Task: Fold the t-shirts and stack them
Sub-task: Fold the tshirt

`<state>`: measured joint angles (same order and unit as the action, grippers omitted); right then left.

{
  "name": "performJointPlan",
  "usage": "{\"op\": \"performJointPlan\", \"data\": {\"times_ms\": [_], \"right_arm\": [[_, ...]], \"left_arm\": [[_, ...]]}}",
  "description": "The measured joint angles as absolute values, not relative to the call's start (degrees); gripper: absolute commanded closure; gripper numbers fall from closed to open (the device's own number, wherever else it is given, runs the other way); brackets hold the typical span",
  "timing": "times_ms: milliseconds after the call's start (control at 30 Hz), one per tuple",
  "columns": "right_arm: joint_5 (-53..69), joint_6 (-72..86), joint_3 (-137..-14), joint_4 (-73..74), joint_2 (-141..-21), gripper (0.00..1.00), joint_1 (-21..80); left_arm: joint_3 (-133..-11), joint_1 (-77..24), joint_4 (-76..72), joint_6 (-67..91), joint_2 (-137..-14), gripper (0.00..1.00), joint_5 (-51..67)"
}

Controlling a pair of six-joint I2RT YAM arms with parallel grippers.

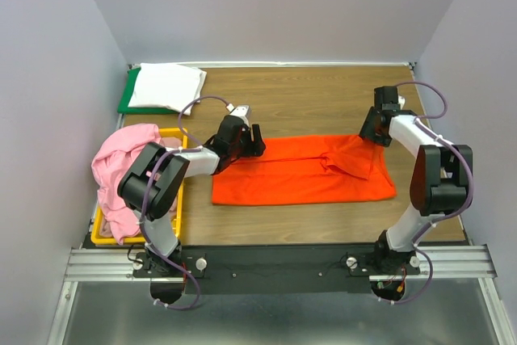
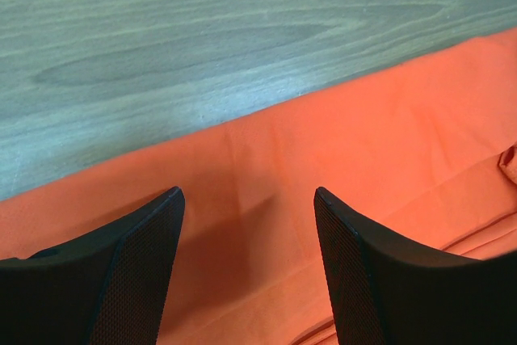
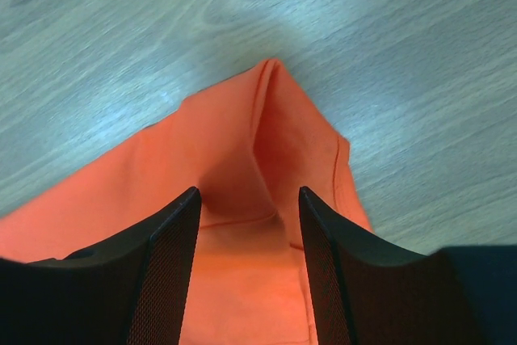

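The bright orange t-shirt point(image 1: 303, 171) lies partly folded in a long strip across the middle of the table. My left gripper point(image 1: 254, 140) is open over its far left edge; the wrist view shows orange cloth point(image 2: 266, 199) between the spread fingers point(image 2: 153, 264). My right gripper point(image 1: 373, 130) is open over the shirt's far right corner, where a raised fold point(image 3: 266, 135) points away between the fingers point(image 3: 174, 256). A folded white t-shirt point(image 1: 166, 86) lies at the back left. A light pink t-shirt point(image 1: 121, 163) hangs over the bin.
A yellow plastic bin point(image 1: 179, 199) stands at the left front, beside the left arm. A folded green t-shirt lies under the white shirt. Grey walls close in on both sides. The wooden table point(image 1: 307, 94) runs behind the orange shirt.
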<state>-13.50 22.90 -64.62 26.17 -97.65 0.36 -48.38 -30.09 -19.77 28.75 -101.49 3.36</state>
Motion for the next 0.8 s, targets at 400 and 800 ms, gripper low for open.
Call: {"op": "performJointPlan", "data": {"times_ms": [400,800], "right_arm": [[-13.7,22.6,-64.6,23.5,-102.0,0.55,-2.3],[-13.7,22.5,-66.1,22.2,-105.7,1.00,-3.2]], "left_arm": [[-46.2,-30.1,-22.4,28.8,-101.5,0.27,3.3],[-43.1,-30.1,-26.2,29.9,-100.6,0.26,2.9]]}}
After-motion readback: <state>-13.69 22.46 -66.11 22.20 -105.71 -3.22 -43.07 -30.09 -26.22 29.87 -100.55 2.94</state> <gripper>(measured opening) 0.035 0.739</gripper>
